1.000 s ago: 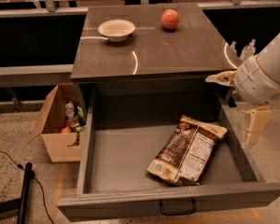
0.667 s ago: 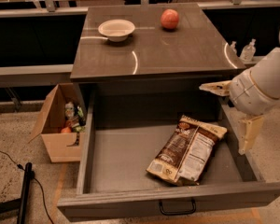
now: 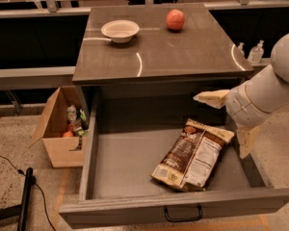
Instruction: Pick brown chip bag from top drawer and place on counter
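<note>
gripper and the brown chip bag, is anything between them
Nothing. In the camera view, the open gripper hangs by the upper end of the brown chip bag in the top drawer, with only bare drawer interior between them.

White bowl [image 3: 120, 30]; red apple [image 3: 175, 19]; cardboard box [image 3: 62, 150] on floor.

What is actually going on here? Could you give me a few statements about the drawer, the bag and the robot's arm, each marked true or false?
1. The brown chip bag lies inside the open top drawer. True.
2. The end effector is clamped on the bag. False: it hangs open at the drawer's right side, near the bag's upper end.
3. A white bowl and a round red fruit sit on the counter. True.
4. The cardboard box stands on the counter. False: it stands on the floor, left of the drawer.
</note>
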{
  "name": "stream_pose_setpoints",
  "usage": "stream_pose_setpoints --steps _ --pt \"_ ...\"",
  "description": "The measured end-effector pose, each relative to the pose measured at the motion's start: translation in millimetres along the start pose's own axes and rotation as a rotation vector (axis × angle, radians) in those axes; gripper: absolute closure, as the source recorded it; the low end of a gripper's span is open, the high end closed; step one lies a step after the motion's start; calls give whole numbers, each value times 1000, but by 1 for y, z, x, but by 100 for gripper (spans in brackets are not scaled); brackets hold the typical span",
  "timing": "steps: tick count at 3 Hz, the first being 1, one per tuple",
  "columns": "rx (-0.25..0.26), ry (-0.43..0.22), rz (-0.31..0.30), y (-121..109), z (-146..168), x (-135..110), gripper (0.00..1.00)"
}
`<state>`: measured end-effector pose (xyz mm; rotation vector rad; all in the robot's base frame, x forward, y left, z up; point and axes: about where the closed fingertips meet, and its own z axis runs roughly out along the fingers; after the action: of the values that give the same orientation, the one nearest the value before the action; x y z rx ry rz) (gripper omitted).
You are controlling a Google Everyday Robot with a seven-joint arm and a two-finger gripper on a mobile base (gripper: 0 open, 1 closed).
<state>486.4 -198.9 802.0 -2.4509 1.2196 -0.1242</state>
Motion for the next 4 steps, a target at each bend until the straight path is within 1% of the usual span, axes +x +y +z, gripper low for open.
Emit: stream_pose_setpoints --steps 1,2,3,4 --pt "-2 -1 3 0 0 0 0" --pt "-12 -41 -21 8 28 3 0" --pt "-35 -115 -60 16 64 0 0" --pt "-40 -166 -107 20 98 -5 0"
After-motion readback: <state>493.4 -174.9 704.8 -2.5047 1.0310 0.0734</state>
